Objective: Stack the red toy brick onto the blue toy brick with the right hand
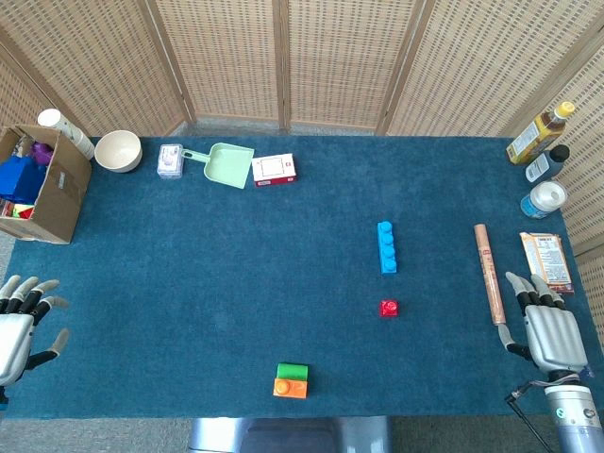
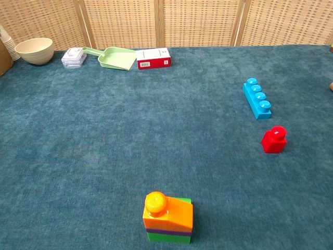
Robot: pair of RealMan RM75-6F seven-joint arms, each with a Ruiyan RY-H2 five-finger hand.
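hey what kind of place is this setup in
Probably a robot test or demo tabletop, not a home: a blue felt-covered table, woven screen panels closing it off, and scattered props like toy bricks and a cardboard box.

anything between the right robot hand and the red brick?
Head view: bare blue cloth between the right robot hand and the red brick. The wooden rolling pin lies just beside the hand, at the edge of that path.

An orange-and-green brick stack (image 1: 292,380) sits at 6 o'clock on the counter (image 1: 208,264). Bowl (image 1: 118,150), green dustpan (image 1: 226,164), red-white box (image 1: 274,169) toward 11; bottles (image 1: 540,132) at 2; cardboard box (image 1: 42,184) at 10.
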